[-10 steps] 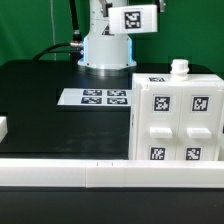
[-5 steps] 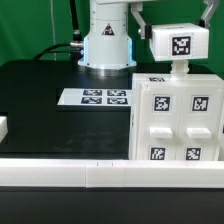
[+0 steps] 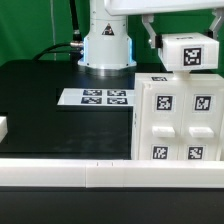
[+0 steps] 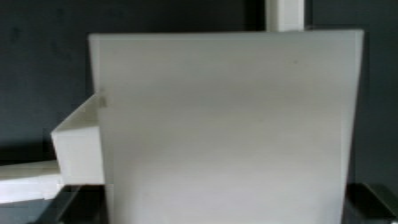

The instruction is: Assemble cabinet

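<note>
White plastic cabinet box (image 3: 178, 120) with black-and-white tags is stood upright, long axis vertical, with drawer-like blocks (image 3: 161, 104) set in its camera-facing front. A small white tagged block (image 3: 188, 53) is seen at its top held between the gripper's fingers.

A black desk (image 3: 40, 85) is recorded, flat and matte. The marker board (image 3: 97, 97) is laid flat toward the rear middle, tags facing up. The cabinet (image 3: 178, 120) is stood upright at the exterior view's right, just beside the board's right end. A small white block (image 3: 3, 128) is noted at the exterior view's left edge, partly cut off. A white bar (image 3: 100, 173) is set across the front. The robot base (image 3: 107, 48) is mounted behind the board.
</note>
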You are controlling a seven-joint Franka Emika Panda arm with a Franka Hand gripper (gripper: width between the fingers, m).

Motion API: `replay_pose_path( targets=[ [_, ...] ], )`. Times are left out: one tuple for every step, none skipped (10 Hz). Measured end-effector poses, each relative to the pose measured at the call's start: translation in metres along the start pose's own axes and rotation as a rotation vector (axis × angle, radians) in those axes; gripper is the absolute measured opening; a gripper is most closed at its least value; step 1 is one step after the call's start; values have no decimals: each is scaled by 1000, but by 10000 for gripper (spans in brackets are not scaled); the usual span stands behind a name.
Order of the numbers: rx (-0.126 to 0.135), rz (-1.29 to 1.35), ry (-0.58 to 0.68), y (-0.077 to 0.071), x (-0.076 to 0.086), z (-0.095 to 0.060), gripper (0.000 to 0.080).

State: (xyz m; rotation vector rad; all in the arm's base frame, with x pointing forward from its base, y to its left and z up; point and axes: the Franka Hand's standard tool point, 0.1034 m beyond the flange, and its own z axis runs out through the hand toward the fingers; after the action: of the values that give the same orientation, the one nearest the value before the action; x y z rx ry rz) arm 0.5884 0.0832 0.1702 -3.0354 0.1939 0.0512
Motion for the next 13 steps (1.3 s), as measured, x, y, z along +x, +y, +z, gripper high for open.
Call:
replay_pose_path(
  targets=[
    [-2,1,-6,2,-2,5,561],
    [-3,-2,-6,5,-3,7,561],
    [-3,-6,5,5,-2,7,561],
    [-1,-7,25,4,1,8,561],
    [1,-9,43,2,3,8,561],
    [2,-9,44,2,4,7,561],
    [2,-9,44,2,4,7,561],
    [2,-9,44,2,4,7,561],
    [2,-9,44,2,4,7,561],
    [2,-9,44,2,4,7,561],
    [2,-9,44,2,4,7,561],
    [2,-9,44,2,4,7,561],
    [3,13,44,1,3,7,561]
  ],
)
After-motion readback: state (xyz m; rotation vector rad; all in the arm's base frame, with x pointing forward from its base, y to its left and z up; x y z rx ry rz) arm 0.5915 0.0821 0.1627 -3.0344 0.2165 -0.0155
